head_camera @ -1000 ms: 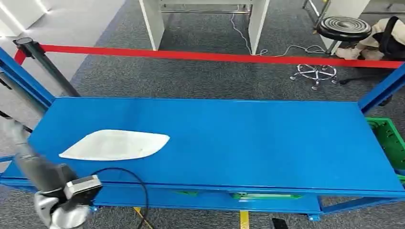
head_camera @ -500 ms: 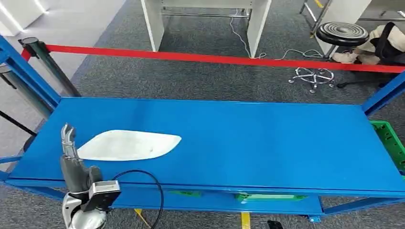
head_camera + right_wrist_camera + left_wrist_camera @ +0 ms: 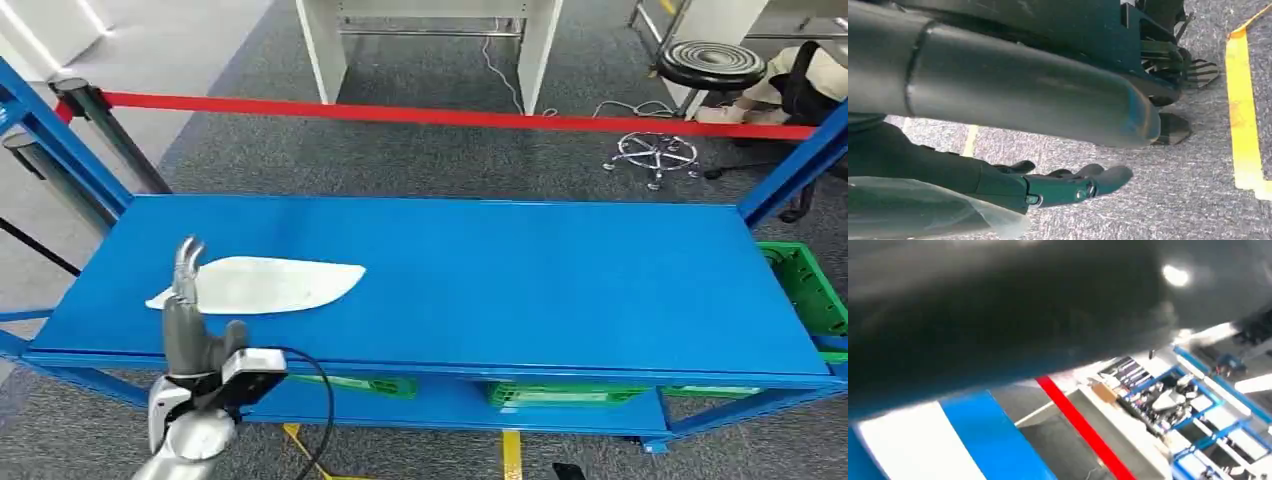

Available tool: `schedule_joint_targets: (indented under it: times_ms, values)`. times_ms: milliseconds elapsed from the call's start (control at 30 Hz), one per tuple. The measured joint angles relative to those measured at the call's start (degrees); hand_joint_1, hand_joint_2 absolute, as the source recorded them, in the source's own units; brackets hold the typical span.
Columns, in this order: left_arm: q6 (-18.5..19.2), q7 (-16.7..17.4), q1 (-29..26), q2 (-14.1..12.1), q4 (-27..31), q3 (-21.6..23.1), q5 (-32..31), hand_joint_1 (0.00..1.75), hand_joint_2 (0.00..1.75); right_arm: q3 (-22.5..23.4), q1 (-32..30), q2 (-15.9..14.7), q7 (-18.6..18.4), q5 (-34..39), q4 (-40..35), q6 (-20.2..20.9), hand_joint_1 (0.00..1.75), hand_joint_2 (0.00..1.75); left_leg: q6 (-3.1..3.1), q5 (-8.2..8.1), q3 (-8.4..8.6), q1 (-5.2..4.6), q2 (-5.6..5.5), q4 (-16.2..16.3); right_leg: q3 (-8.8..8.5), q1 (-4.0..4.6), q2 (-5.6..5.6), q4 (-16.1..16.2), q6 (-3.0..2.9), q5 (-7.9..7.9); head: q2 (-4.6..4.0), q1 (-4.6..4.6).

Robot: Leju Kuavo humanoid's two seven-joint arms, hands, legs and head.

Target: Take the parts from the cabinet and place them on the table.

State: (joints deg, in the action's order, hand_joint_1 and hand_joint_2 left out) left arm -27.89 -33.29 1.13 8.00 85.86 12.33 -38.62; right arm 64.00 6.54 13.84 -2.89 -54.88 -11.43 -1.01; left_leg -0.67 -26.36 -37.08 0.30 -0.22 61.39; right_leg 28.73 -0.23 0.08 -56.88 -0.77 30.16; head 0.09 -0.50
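Note:
A flat white pointed part [image 3: 265, 284] lies on the left half of the blue table [image 3: 520, 290]. My left hand [image 3: 185, 300] stands over the table's near edge with its fingers stretched upward, their tips overlapping the part's left end; nothing is gripped. The blurred left wrist view shows the white part [image 3: 903, 445] and the blue table [image 3: 993, 440] beyond the dark hand. My right hand [image 3: 1068, 186] hangs over the grey floor, fingers stretched out and holding nothing.
Green bins [image 3: 540, 393] sit on the shelf under the table, and a green crate [image 3: 805, 290] stands at its right end. Blue uprights frame both ends. Behind run a red barrier tape [image 3: 450, 117], a black stool [image 3: 712, 62] and white table legs.
My left hand has moved right along the table's front edge until its fingertips reach the white part's left end. The camera has shifted slightly.

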Motion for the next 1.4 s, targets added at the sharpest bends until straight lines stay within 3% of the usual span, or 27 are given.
schedule_joint_targets:
  times_ms: [67,100,133,167,200,267,300,400,467,533,600,633,667,700,767,800,833,900,967,1033,1100,1133,1167,1200,1300,1333,1400]
  values:
    - [1.3,1.7,3.0,-0.5,-2.6,0.4,-1.5,0.00,1.75,-0.5,-0.1,0.0,0.0,-1.0,0.1,0.4,0.00,0.00,-0.44,-5.07,-2.89,0.15,0.01,8.2,0.52,0.07,-0.07,-0.1,-0.14,-0.54,0.00,0.02]
    - [2.0,2.7,4.7,-0.7,-4.3,0.5,-2.0,0.00,1.75,-0.8,-0.2,0.0,0.0,-1.6,0.1,0.6,0.00,0.00,-0.62,-6.88,-4.40,0.15,0.01,12.7,0.80,0.12,-0.18,-0.1,-0.13,-0.68,0.00,0.04]
    - [2.7,3.5,6.3,-0.8,-6.3,0.6,-2.4,0.00,1.75,-1.2,-0.2,0.0,-0.1,-2.3,0.1,0.6,0.00,0.00,-0.69,-7.32,-4.97,0.16,0.01,14.9,1.01,0.15,-0.22,-0.2,-0.11,-0.82,0.00,0.00]
    - [3.4,4.3,8.4,-0.9,-8.7,0.7,-2.9,0.00,1.75,-1.6,-0.1,0.1,-0.2,-3.0,0.1,0.6,0.00,0.00,-0.65,-6.29,-4.30,0.16,0.01,14.5,1.16,0.18,-0.23,-0.2,-0.09,-0.90,0.00,0.02]
    - [4.1,4.9,10.4,-1.1,-10.8,0.9,-3.4,0.00,1.75,-1.9,0.0,0.2,-0.4,-3.6,0.1,0.6,0.00,0.00,-0.49,-4.20,-2.61,0.15,0.01,11.7,1.18,0.19,-0.22,-0.3,-0.03,-0.94,0.00,0.00]
    - [4.6,5.7,13.9,-1.2,-14.7,1.3,-4.3,0.00,1.75,-2.8,0.1,0.4,-0.5,-4.3,0.1,0.6,0.00,0.00,0.09,0.55,2.42,0.11,0.00,1.8,1.07,0.22,-0.19,-0.5,0.09,-0.90,0.00,0.00]
    - [4.1,6.6,15.5,-1.3,-16.6,1.5,-5.7,0.00,1.75,-3.0,0.3,0.6,-0.5,-4.4,0.2,0.6,0.00,0.00,0.45,-0.19,4.07,-0.06,-0.03,-0.9,1.38,0.29,-0.18,-0.5,0.24,-0.84,0.00,0.11]
    - [2.6,10.4,19.7,-1.7,-23.6,2.4,-10.7,0.00,1.75,-3.4,0.3,1.0,-0.6,-5.0,0.2,0.5,0.00,0.00,1.05,-0.38,4.15,-0.42,-0.04,-2.6,2.01,0.36,-0.03,-0.7,1.06,-1.27,0.00,0.07]
    - [1.8,11.6,21.3,-1.8,-26.5,2.7,-11.9,0.00,1.75,-3.8,0.3,1.0,-0.7,-5.3,0.2,0.5,0.00,0.00,1.75,0.01,4.16,0.15,0.05,-3.4,2.63,0.38,0.03,-0.8,1.76,-0.72,0.00,0.02]
    - [-0.3,15.2,23.2,-2.0,-29.8,3.4,-15.8,0.00,1.75,-3.8,0.3,1.1,-1.1,-5.2,0.3,0.5,0.00,0.00,2.24,0.24,3.96,0.19,0.05,-3.5,5.12,0.25,-0.02,-5.8,2.23,2.17,0.00,0.63]
    - [-3.0,19.6,24.4,-2.3,-34.0,3.6,-20.6,0.00,1.75,-3.9,0.2,1.1,-2.0,-5.1,0.4,0.4,0.00,0.00,2.28,0.25,3.84,0.13,0.08,-3.5,10.13,0.05,-0.03,-15.7,2.59,5.80,0.00,0.66]
    - [-5.0,21.7,24.8,-2.5,-36.4,3.6,-23.3,0.00,1.75,-3.9,0.0,1.1,-2.3,-5.1,0.4,0.4,0.00,0.00,2.28,0.25,3.84,0.13,0.14,-3.5,11.88,0.04,-0.03,-18.8,2.72,6.31,0.00,0.68]
    - [-6.5,23.1,25.1,-2.8,-38.8,3.6,-25.4,0.00,1.75,-3.9,-0.2,1.1,-2.4,-5.1,0.5,0.3,0.00,0.00,2.28,0.25,3.86,0.14,0.15,-3.5,12.40,-0.02,-0.04,-19.0,2.80,5.34,0.00,0.66]
    - [-7.4,23.5,25.3,-3.1,-40.8,3.5,-26.5,0.00,1.75,-3.9,-0.4,1.1,-2.4,-5.1,0.5,0.3,0.00,0.00,2.28,0.25,3.87,0.15,0.15,-3.4,11.59,-0.10,-0.05,-16.8,2.83,3.28,0.00,0.70]
    - [-8.1,23.6,25.9,-3.4,-43.4,3.3,-27.0,0.00,1.75,-3.9,-0.4,1.1,-2.4,-5.1,0.5,0.2,0.00,0.00,2.16,0.17,3.93,0.16,0.09,-3.3,7.40,-0.32,-0.07,-7.2,2.67,-2.22,0.00,0.70]
    - [-8.0,23.9,26.4,-3.6,-44.8,3.2,-27.3,0.00,1.75,-3.9,-0.4,1.1,-2.4,-5.1,0.5,0.1,0.00,0.00,1.95,0.08,3.89,0.12,0.06,-3.2,5.45,-0.38,-0.11,-2.4,2.57,-3.32,0.00,0.68]
    - [-7.6,24.9,26.9,-3.8,-45.9,3.1,-28.1,0.00,1.75,-3.9,-0.3,1.2,-2.4,-5.0,0.5,0.1,0.00,0.00,1.59,0.05,3.51,-0.31,-0.03,-2.9,4.18,-0.15,-0.02,-1.4,2.40,-2.87,0.00,0.68]
    - [-5.0,28.0,27.7,-4.1,-47.9,3.0,-30.2,0.00,1.75,-3.9,-0.3,1.3,-2.4,-4.8,0.5,-0.5,0.00,0.00,1.06,0.39,3.26,-0.29,-0.01,-3.0,4.57,-0.14,0.15,-1.4,1.86,-2.72,0.00,0.52]
    - [-2.0,28.7,28.6,-4.2,-48.8,2.8,-30.7,0.00,1.75,-3.8,-0.5,1.3,-2.3,-4.7,0.5,-0.7,0.00,0.00,0.45,0.26,3.44,-0.25,-0.05,-3.1,4.28,-0.38,0.07,-0.9,1.21,-3.01,0.00,0.57]
    - [-0.3,26.8,28.4,-4.4,-48.9,1.6,-28.0,0.00,1.75,-3.8,-0.4,1.3,-2.2,-4.9,0.5,-0.7,0.00,0.00,-0.18,-2.78,1.94,-0.07,0.02,0.9,4.11,-0.50,-0.06,-0.7,0.41,-3.15,-0.02,0.28]
    - [0.2,25.4,27.9,-4.4,-49.0,0.6,-26.7,0.00,1.75,-3.8,-0.4,1.3,-2.2,-5.0,0.5,-0.7,0.00,0.00,-0.54,-7.34,-2.18,0.02,0.02,10.3,4.17,-0.41,-0.08,-0.8,0.25,-3.12,0.00,0.33]
    - [0.2,25.3,27.8,-4.4,-49.0,0.3,-26.6,0.00,0.00,-3.7,-0.5,1.3,-2.2,-5.0,0.5,-0.7,0.00,0.00,-0.62,-8.53,-3.73,0.02,0.02,14.0,4.18,-0.38,-0.13,-0.8,0.24,-3.12,0.00,0.33]
    - [0.3,25.1,27.8,-4.4,-49.1,0.0,-26.3,0.00,0.00,-3.7,-0.6,1.3,-2.2,-5.0,0.5,-0.7,0.00,0.00,-0.63,-8.41,-4.11,0.03,0.02,15.1,4.12,-0.37,-0.15,-0.8,0.24,-3.12,0.00,0.33]
    - [0.3,24.9,27.7,-4.4,-49.1,-0.2,-26.1,0.00,0.00,-3.7,-0.6,1.3,-2.2,-5.1,0.5,-0.7,0.00,0.00,-0.55,-6.65,-3.09,0.06,0.02,13.2,4.06,-0.37,-0.14,-0.8,0.26,-3.13,-0.02,0.31]
    - [-1.5,22.6,27.2,-4.4,-49.1,-1.5,-23.3,0.00,0.00,-3.7,-0.6,1.3,-2.0,-5.7,0.5,-0.7,0.00,0.00,0.12,0.36,3.94,0.07,0.03,-1.4,3.70,-0.37,-0.06,-0.8,0.51,-3.03,-0.02,0.31]
    - [-2.1,21.8,26.9,-4.3,-49.1,-1.8,-22.5,0.00,0.00,-3.7,-0.5,1.3,-1.9,-5.8,0.5,-0.7,0.00,0.00,0.19,-0.47,4.67,-0.17,0.03,-2.8,3.96,0.15,-0.01,-1.2,0.85,-2.90,0.00,0.33]
    - [-3.2,19.5,25.9,-4.0,-49.0,-2.6,-20.6,0.00,0.00,-3.7,-0.4,1.3,-1.6,-6.3,0.5,-0.8,0.00,0.00,0.55,-0.44,4.20,-0.22,-0.01,-2.9,4.37,0.02,0.00,-1.1,1.37,-3.18,0.00,0.48]
